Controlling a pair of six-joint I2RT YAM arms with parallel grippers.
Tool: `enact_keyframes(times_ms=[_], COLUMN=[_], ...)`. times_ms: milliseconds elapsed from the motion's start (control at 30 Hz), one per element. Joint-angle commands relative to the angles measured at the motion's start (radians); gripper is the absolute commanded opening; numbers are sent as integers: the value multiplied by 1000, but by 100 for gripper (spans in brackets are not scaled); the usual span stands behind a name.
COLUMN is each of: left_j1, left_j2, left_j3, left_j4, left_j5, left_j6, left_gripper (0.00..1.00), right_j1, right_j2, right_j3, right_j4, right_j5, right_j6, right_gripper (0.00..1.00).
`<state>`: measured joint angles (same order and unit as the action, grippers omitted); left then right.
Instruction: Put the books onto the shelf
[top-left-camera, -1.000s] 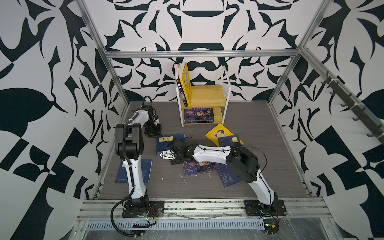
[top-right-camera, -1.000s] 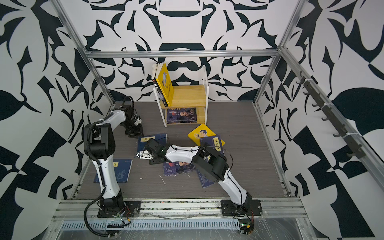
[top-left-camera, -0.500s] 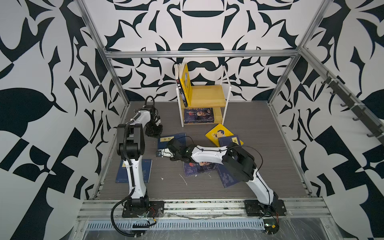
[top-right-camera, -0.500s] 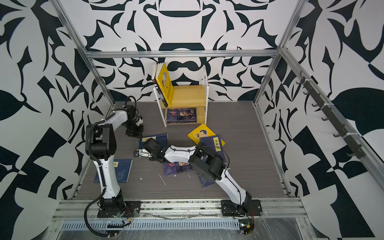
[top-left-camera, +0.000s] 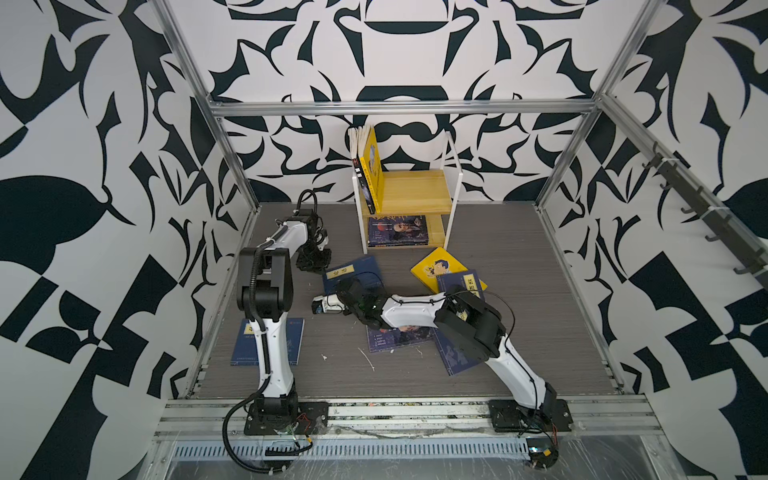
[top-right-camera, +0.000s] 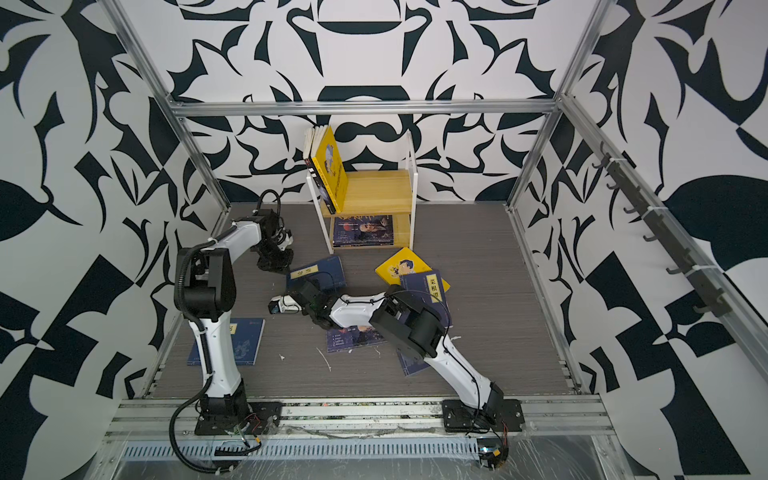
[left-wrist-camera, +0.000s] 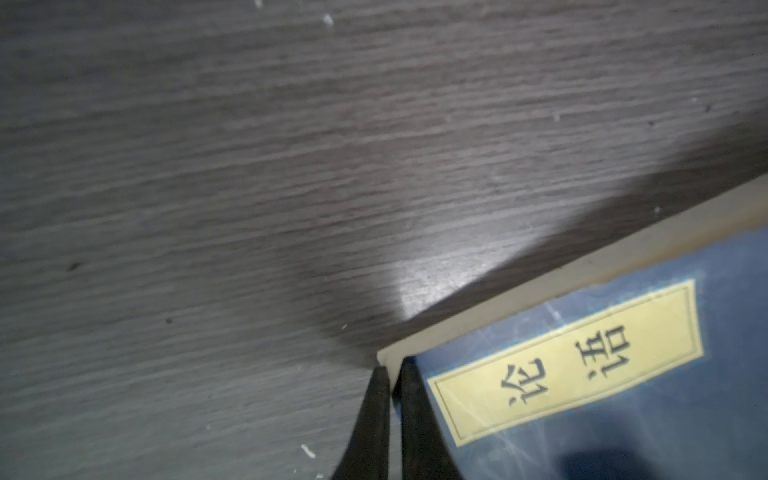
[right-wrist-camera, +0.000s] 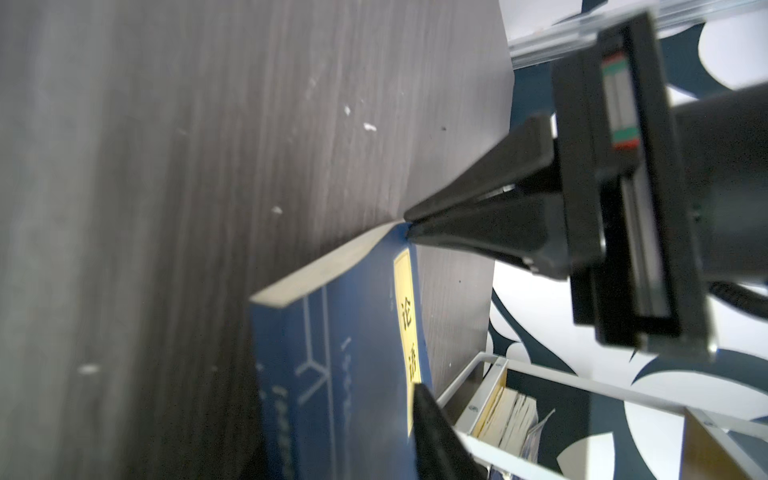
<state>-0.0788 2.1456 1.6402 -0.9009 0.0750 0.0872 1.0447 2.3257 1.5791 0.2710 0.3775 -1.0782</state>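
A navy book (top-left-camera: 353, 272) (top-right-camera: 320, 272) with a yellow title strip lies flat on the table in front of the shelf (top-left-camera: 415, 195) (top-right-camera: 382, 191). My left gripper (left-wrist-camera: 392, 370) (top-left-camera: 322, 270) is shut on this book's (left-wrist-camera: 623, 374) far-left corner, which curls up slightly. The right wrist view shows those closed fingers (right-wrist-camera: 478, 216) pinching the corner. My right gripper (top-left-camera: 348, 286) (top-right-camera: 309, 289) reaches over the book's near edge. One of its fingers (right-wrist-camera: 432, 432) rests over the cover (right-wrist-camera: 332, 353); the other is hidden.
Upright books (top-left-camera: 368, 166) lean at the left of the shelf's top board, and a portrait book (top-left-camera: 397, 230) lies in the lower tier. More books lie around: a yellow one (top-left-camera: 434, 266), navy ones (top-left-camera: 461, 282) (top-left-camera: 457, 357) (top-left-camera: 249, 340), and a portrait one (top-left-camera: 395, 336).
My left gripper has closed on the navy book's corner. The right gripper's jaws have narrowed and it has edged a little forward at the book's near edge.
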Motion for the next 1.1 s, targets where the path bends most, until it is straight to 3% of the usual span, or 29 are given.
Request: enact_keyframes(times_ms=[0, 100, 200, 600, 867, 1067], left_j1=[-21, -21, -22, 11, 22, 25], left_j2=[69, 63, 35, -247, -428, -550], left_j3=[-62, -64, -60, -95, -143, -189], left_j4=[-95, -96, -98, -17, 77, 160], left_j5=[17, 15, 6, -71, -86, -62], left_j6=[22, 21, 18, 12, 53, 51], left_gripper=[10, 10, 17, 78, 98, 100], right_j1=[-37, -38, -37, -20, -20, -23], right_j2=[-16, -25, -51, -271, -480, -608], right_j3=[51, 47, 24, -191, -319, -377], right_j4=[68, 45, 33, 137, 97, 79], right_j5=[5, -6, -13, 19, -21, -31], right_j6=[6, 19, 39, 140, 255, 348], right_gripper=[27, 0, 0, 0, 0, 0])
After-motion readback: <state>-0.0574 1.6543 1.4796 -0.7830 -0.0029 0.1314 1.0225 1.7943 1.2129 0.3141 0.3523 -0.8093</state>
